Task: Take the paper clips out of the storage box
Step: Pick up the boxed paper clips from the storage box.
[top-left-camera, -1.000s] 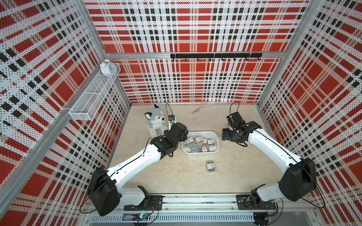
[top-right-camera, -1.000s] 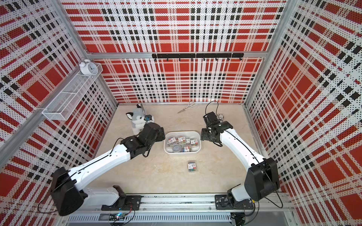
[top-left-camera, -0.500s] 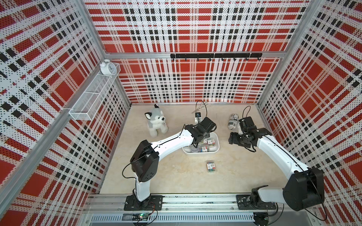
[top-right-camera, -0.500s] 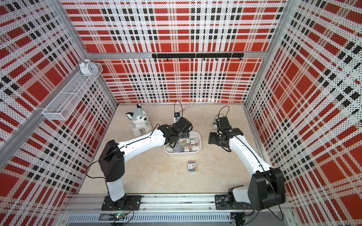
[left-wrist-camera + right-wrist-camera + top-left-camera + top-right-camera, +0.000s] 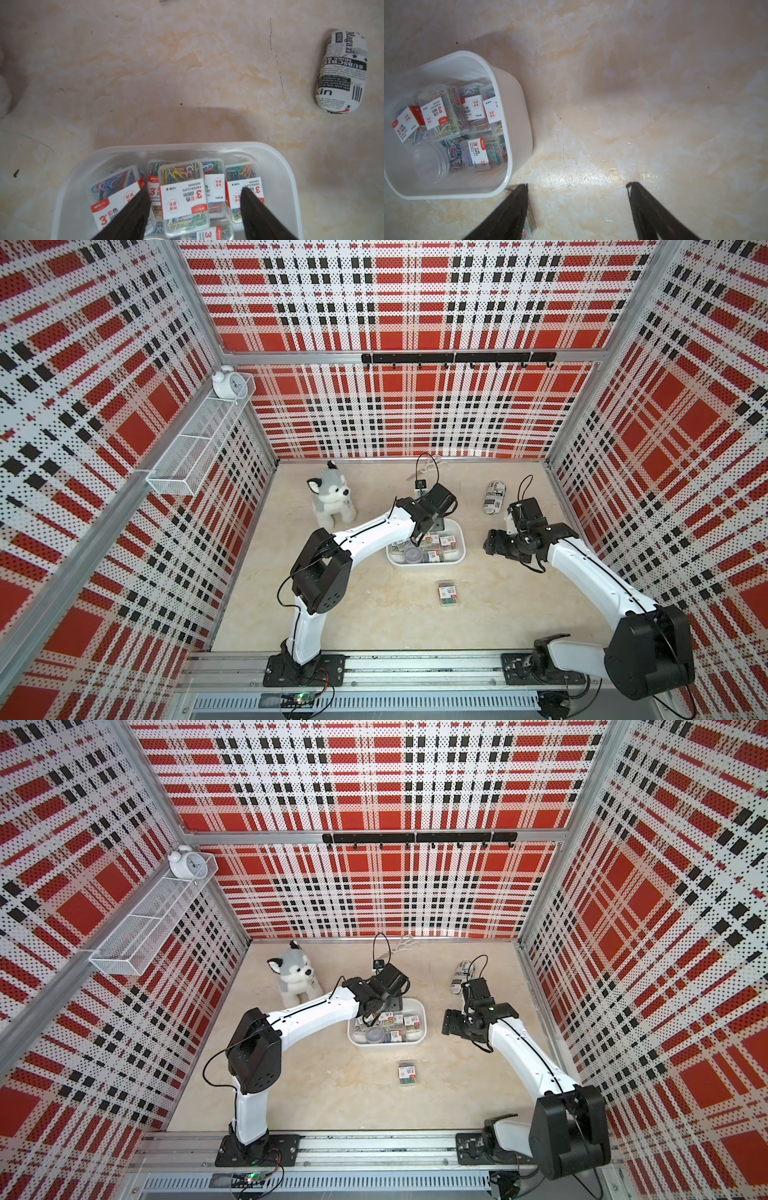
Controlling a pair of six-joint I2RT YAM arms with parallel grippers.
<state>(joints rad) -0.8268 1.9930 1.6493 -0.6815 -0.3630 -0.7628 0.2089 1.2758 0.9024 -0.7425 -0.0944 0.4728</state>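
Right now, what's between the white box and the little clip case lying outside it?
Nothing, just bare table between the storage box and the lone case, in both top views.

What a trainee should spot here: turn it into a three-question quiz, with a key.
1. True or false: the left claw hangs over the storage box.
2. How many paper clip cases lie on the table outside the box? A) none B) one C) three
3. Fill in: the right claw, beside the box, is ___ (open or shut).
Key: 1 true; 2 B; 3 open.
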